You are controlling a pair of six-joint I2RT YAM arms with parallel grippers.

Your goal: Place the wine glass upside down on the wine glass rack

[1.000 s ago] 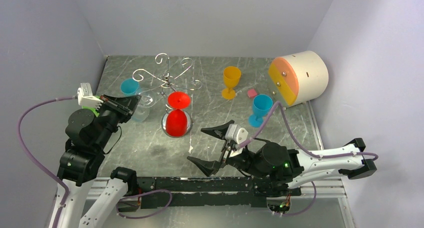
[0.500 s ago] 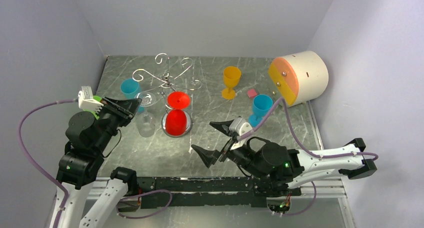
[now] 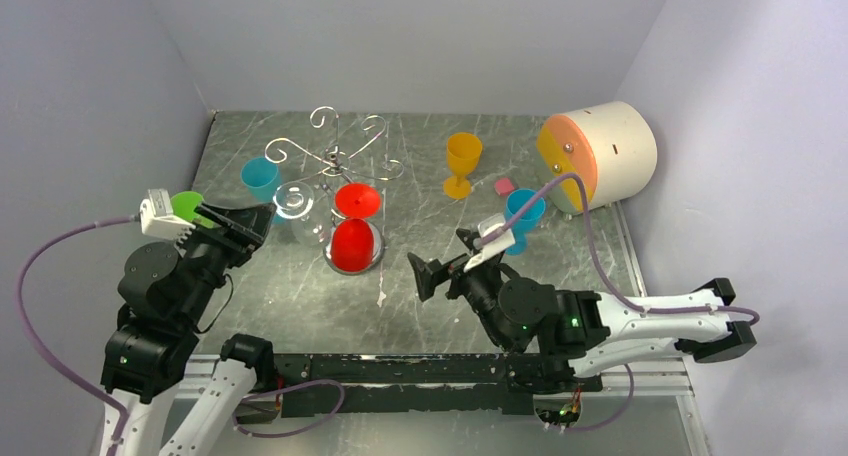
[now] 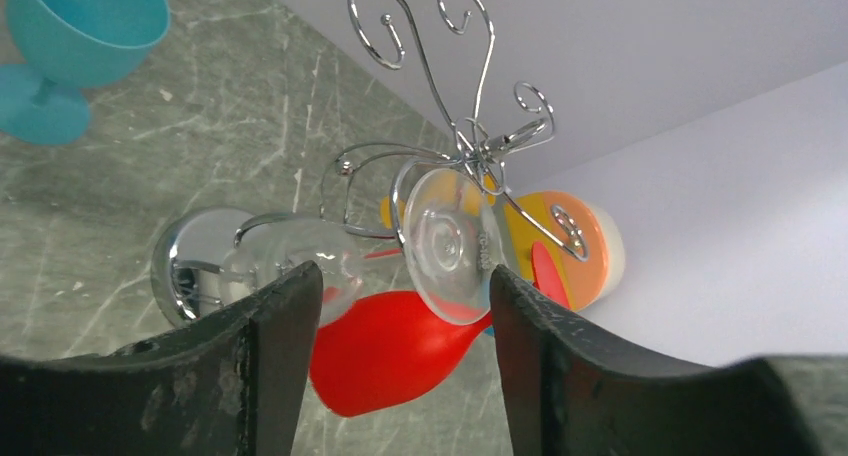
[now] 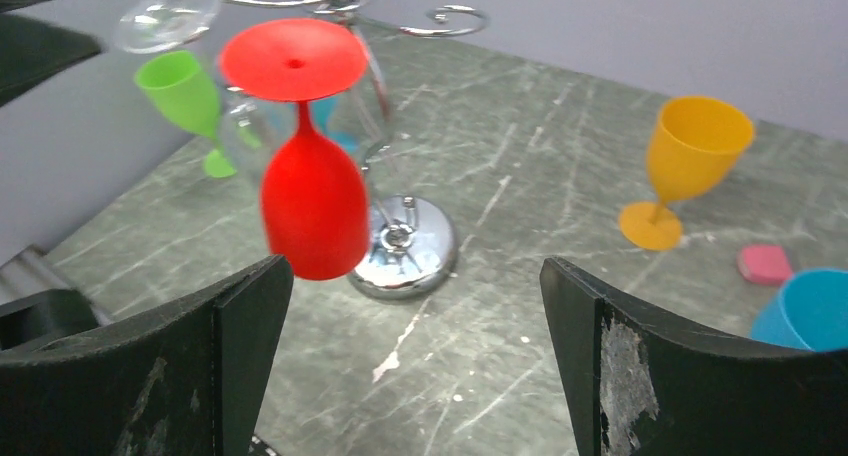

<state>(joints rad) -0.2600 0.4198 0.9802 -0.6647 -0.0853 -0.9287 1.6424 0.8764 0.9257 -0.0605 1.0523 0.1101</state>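
Fingers of your left gripper (image 4: pixel 400 276) are standing apart, gripping nothing, with the glass (image 4: pixel 445 241) hanging bowl-down just beyond them. Its foot appears to be resting on a rack (image 4: pixel 183 254) arm at about 8 o'clock from the hub, beside the red glass (image 4: pixel 390 361); fully seated or not, you cannot tell. Release looks to be the step in hand. Next you are needing a straight retreat toward 8 o'clock, clear of the bowl. Your right gripper (image 5: pixel 415 266) is hovering open at 4 o'clock.

On the table (image 3: pixel 300 296), the wine glass rack (image 3: pixel 340 159) stands at my 11 o'clock; a hanging glass (image 3: pixel 352 241) at its 6 o'clock; the wine glass (image 3: pixel 293 200) at its 8 o'clock, before my left jaws.
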